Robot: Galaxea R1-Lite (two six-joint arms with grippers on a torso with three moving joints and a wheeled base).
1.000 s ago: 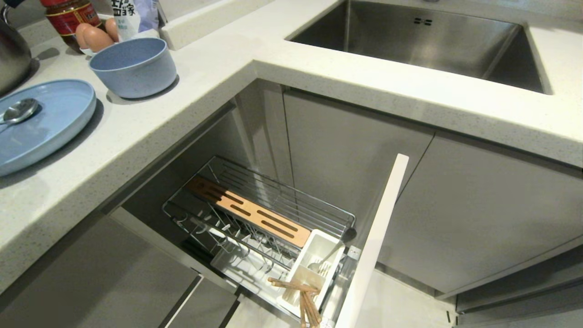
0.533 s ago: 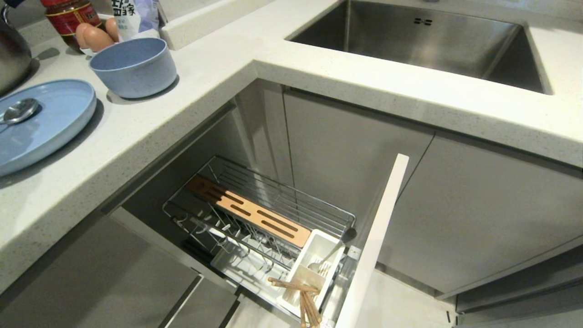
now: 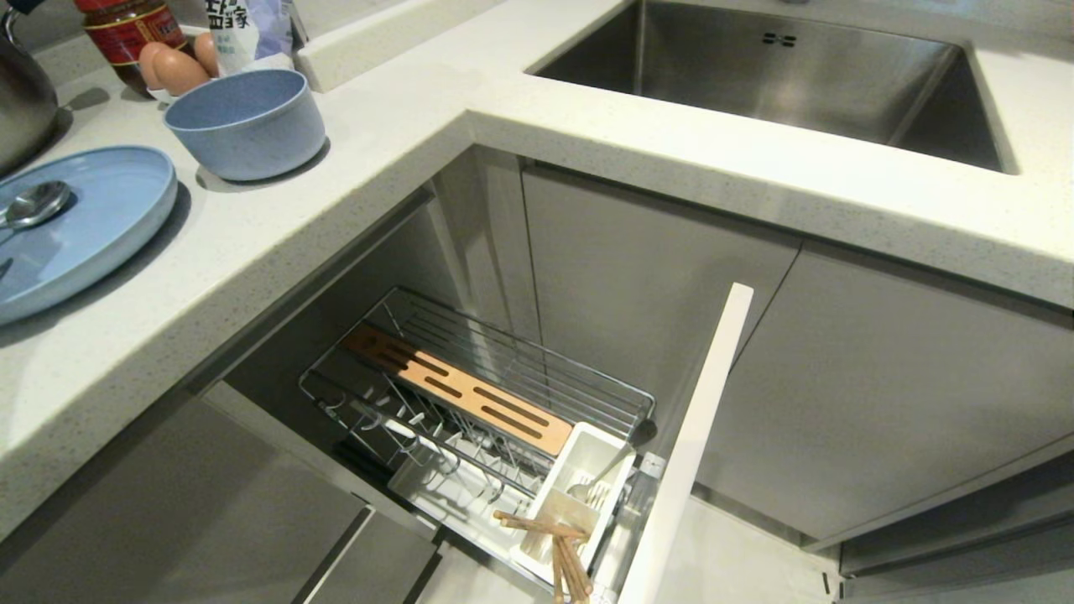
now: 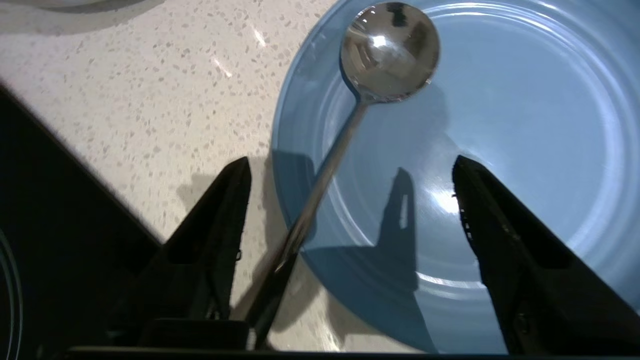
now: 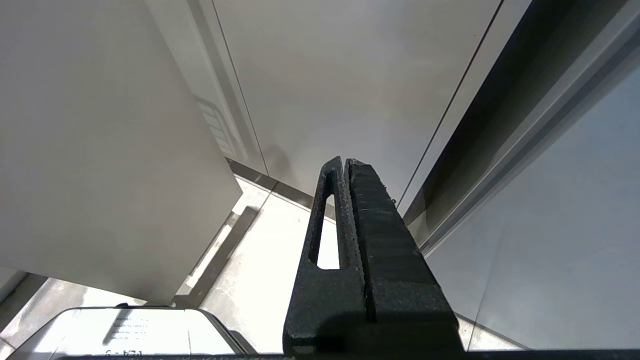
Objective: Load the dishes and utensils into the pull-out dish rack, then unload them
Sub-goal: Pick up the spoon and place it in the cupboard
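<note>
— What moved?
— My left gripper (image 4: 350, 200) opened. The spoon (image 4: 390, 50) stayed still on the plate (image 4: 525, 125).
— And now?
— Left gripper wide apart over the spoon's handle; right gripper (image 5: 347, 170) pressed together.

On the table (image 3: 352, 143), at the far left, lies the plate (image 3: 92, 226), with the spoon (image 3: 33, 204) resting on it: its bowl on the plate, its handle reaching out over the rim. Just behind the plate and to its right stands the bowl (image 3: 245, 122), apart from it. Behind the bowl sit eggs (image 3: 172, 69), a jar (image 3: 126, 29) and a bag (image 3: 247, 25). The sink (image 3: 780, 80) is set into the table at the far right. Below the table's edge, the dish rack (image 3: 470, 394) stands pulled out, a wooden strip (image 3: 457, 390) lying along it. At its near end sits the caddy (image 3: 579, 486), with chopsticks (image 3: 558, 545) at its near end and cutlery (image 3: 600, 480) in it behind them.
</note>
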